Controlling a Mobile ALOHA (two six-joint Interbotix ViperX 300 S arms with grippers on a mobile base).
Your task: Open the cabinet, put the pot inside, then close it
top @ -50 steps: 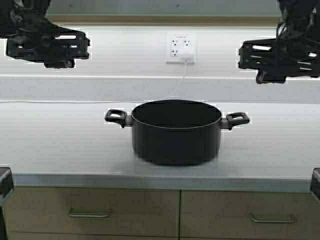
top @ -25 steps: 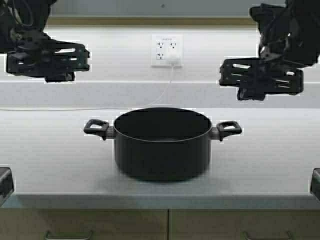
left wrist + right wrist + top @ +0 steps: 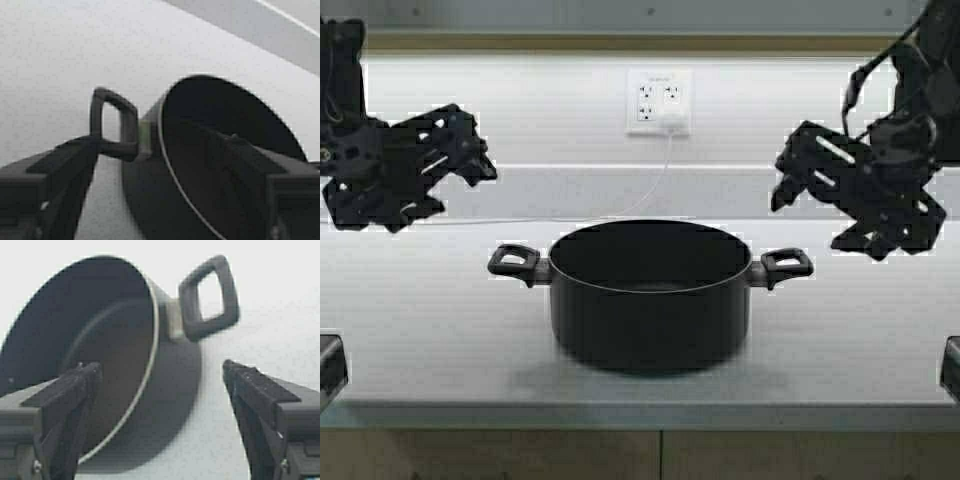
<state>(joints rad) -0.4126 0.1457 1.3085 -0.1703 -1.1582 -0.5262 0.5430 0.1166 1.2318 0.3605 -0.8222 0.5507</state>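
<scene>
Pale worktop [image 3: 420, 330] carries the pot [image 3: 650, 295], centre frame. Left gripper [image 3: 470, 150] and right gripper [image 3: 790, 175] flank it, jaws spread, holding nothing. Uneven grasps on its loop handles could tip it.

Pot [image 3: 650, 295] on counter [image 3: 420, 320], between left [image 3: 470, 150] and right end effector [image 3: 790, 175]

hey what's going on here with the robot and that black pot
The pot sits empty and upright on the pale counter, and nothing is holding it. The left gripper hangs open in the air off the pot's left handle; the right gripper hangs open off the right handle. Both wrist views look down past open fingers at a handle. My guess is a two-handed lift by the handles comes next. Only the tops of the cabinet fronts show in these views.
</scene>
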